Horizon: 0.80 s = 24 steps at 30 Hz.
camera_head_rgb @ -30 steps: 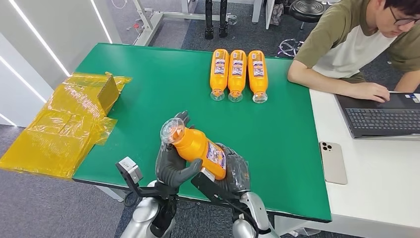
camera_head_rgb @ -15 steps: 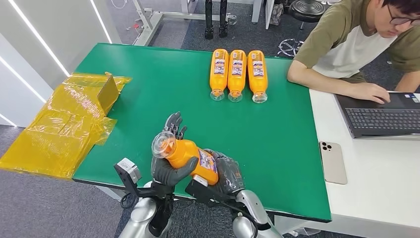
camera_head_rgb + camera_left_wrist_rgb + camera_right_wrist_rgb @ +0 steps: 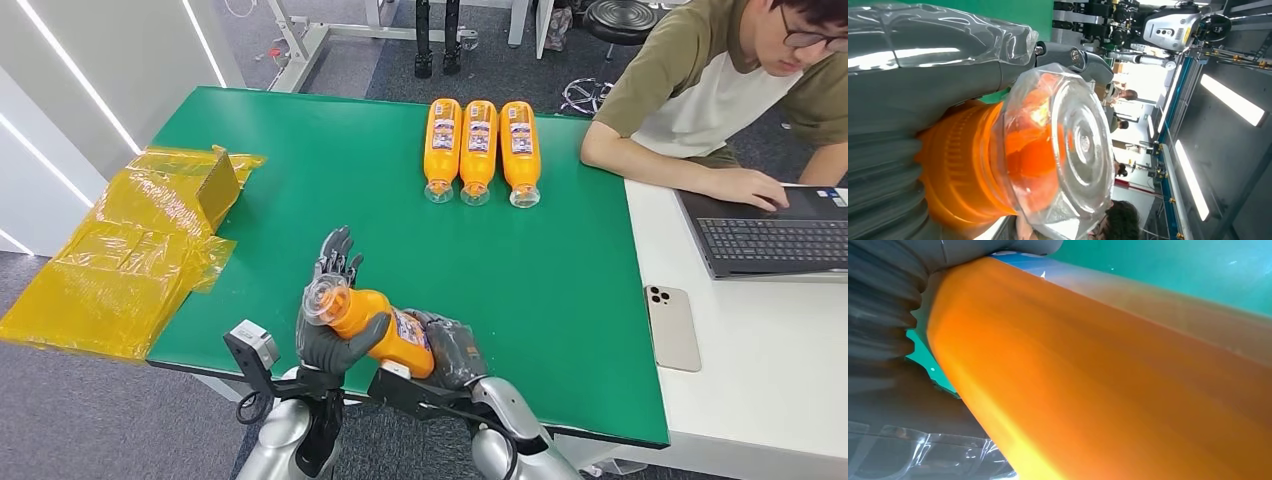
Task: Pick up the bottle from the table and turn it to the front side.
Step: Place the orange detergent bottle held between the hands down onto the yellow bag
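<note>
Orange bottle (image 3: pixel 385 325) held up over the near edge of the green table (image 3: pixel 300 190), clear cap (image 3: pixel 322 299) end pointing left. Left hand (image 3: pixel 335 325) wrapped around the neck, thumb across the front (far fingers sticking up straight). Right hand (image 3: pixel 452 350) gripping the bottom end. Three more bottles (image 3: pixel 479 148) lying side by side at the far edge.

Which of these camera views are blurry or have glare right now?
Head view: sharp, evenly lit. Left wrist view: bright glare from ceiling lights behind the orange bottle's clear plastic cap. Right wrist view: the orange plastic bottle is so close it's soft and out of focus.
</note>
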Motion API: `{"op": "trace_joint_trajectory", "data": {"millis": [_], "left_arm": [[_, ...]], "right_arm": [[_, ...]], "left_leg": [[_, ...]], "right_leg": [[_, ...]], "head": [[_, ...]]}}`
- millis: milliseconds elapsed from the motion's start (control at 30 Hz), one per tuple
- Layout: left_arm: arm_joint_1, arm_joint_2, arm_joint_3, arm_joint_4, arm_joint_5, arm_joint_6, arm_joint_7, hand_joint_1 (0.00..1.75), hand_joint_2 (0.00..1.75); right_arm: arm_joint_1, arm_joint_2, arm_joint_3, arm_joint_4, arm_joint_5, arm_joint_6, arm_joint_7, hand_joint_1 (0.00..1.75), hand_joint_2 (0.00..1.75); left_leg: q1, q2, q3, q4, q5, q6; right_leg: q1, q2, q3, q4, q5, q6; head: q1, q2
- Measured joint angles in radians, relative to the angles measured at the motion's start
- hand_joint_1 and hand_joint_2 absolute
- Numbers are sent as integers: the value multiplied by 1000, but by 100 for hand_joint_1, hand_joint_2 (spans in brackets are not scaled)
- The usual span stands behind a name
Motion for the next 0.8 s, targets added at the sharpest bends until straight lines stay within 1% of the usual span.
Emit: {"op": "trace_joint_trajectory", "data": {"millis": [233, 400, 433, 533, 567, 667, 800], "left_arm": [[1, 0, 2, 0, -6, -3, -10, 175, 175], [0, 0, 2, -1, -9, -17, -14, 175, 175], [0, 0, 2, -1, -10, -20, -15, 175, 175], [1, 0, 2, -6, -12, -27, -20, 175, 175], [0, -1, 2, -8, -12, -28, -20, 175, 175], [0, -1, 1, -10, -18, -29, -13, 175, 175], [0, -1, 0, -10, -30, -15, -3, 175, 175]], "right_arm": [[-7, 0, 3, 14, 0, -21, -11, 175, 175], [-3, 0, 3, 15, -1, -98, -35, 175, 175], [2, 0, 3, 12, -2, -120, -41, 135, 175], [25, 1, 3, -3, -11, -206, -68, 4, 175], [35, 3, 3, -11, -21, -238, -83, 0, 175], [62, 21, 4, -49, -73, -321, -142, 0, 175], [92, 51, 4, -115, -207, -428, -228, 0, 175]], "left_leg": [[0, 0, 0, 0, 0, 0], [0, 0, 0, 0, 0, 0], [0, 0, 0, 0, 0, 0], [0, -1, 0, 0, 0, 0], [0, -1, 0, 0, 0, 0], [0, 0, 0, 0, 0, 0], [0, 0, 0, 0, 0, 0]], "right_leg": [[0, 0, 0, 0, 0, 0], [0, 0, 0, 0, 0, 0], [0, 0, 0, 0, 0, 0], [0, -1, 0, 0, 0, 0], [0, -1, 0, 0, 0, 0], [0, 0, 0, 0, 0, 0], [0, 0, -1, 0, 0, 0]], "head": [[0, 0], [0, 0], [0, 0], [0, 0], [0, 0], [0, 0], [0, 0]]}}
